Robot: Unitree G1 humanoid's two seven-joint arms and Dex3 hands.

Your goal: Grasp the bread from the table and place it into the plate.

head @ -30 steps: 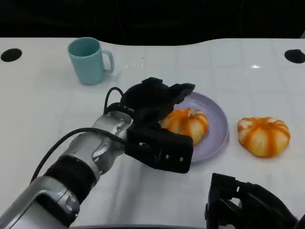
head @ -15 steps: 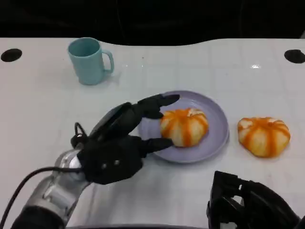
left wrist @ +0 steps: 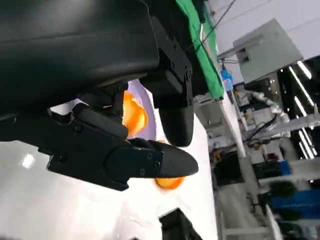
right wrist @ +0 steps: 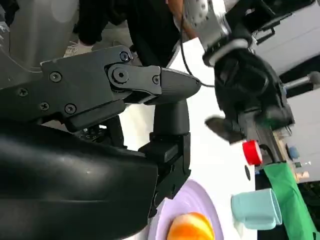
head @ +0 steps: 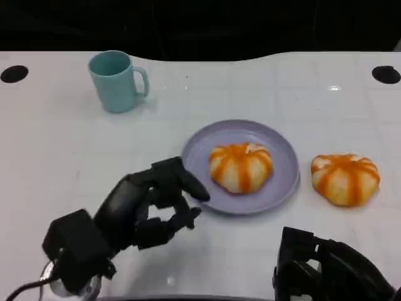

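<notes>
The round, glossy orange-striped bread point(head: 241, 167) lies in the smooth lilac plate point(head: 285, 188), just ahead and to the right of the left hand point(head: 150, 204), whose matte black fingers point(head: 182, 179) are mostly closed and hold nothing. A second striped bun point(head: 345, 178) sits on the white table point(head: 56, 144) ahead of the right hand point(head: 329, 269); that hand is mostly closed. A teal mug point(head: 116, 80) stands far ahead of the left hand
</notes>
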